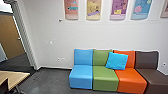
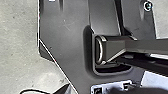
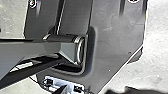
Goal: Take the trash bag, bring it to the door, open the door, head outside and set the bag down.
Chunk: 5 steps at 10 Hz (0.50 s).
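Head view from high toward a wall (image 1: 50, 31), wrist views close above the same base (image 2: 66, 37)

sofa (image 1: 105, 75) stood by wall (image 1: 47, 30) w/ cushion (image 1: 117, 61) on it, panels (image 1: 93, 10) above; table (image 1: 15, 75) was front l., door (image 1: 10, 32) behind.

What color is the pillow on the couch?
Bright blue; the pillow shows best in the head view.

1 door (image 1: 9, 32) shows at the far left of the head view: a flat, plain, warm brown panel, standing upright with its foot at the far edge of the dark floor (image 1: 15, 62). 1 small, pale handle (image 1: 19, 38) sits near its right-hand edge. Whether it is fully closed or slightly ajar, I cannot tell.
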Available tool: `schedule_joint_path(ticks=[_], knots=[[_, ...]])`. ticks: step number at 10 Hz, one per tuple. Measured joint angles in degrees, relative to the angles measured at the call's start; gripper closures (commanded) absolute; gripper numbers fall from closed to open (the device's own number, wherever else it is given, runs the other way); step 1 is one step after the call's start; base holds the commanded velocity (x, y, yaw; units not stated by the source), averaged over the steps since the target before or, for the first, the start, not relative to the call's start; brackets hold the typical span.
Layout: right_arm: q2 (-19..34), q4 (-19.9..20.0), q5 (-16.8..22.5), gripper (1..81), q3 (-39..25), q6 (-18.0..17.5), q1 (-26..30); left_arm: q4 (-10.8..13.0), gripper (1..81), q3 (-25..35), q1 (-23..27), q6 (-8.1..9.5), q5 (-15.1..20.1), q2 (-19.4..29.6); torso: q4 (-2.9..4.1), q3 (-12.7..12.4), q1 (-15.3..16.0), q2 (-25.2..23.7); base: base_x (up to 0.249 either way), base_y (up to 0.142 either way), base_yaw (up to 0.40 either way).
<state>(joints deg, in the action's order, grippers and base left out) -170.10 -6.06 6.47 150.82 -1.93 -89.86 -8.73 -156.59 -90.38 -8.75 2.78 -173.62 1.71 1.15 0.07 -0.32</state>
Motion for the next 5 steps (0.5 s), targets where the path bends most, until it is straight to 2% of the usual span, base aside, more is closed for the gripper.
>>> schedule_joint_path(ticks=[3, 5], knots=[[0.0, 0.0, 0.0, 1.0, 0.0, 0.0, 0.0, 0.0, 1.0, 0.0, 0.0, 0.00, 0.0, 0.0, 0.00, 0.0, 0.0, 0.0, 0.085, 0.000, 0.000], [0.0, 0.0, -0.1, 1.0, 0.0, 0.0, 0.0, 0.0, 1.0, 0.0, 0.1, -0.01, 0.0, 0.0, 0.00, 0.0, 0.0, 0.0, 0.000, 0.000, 0.000]])
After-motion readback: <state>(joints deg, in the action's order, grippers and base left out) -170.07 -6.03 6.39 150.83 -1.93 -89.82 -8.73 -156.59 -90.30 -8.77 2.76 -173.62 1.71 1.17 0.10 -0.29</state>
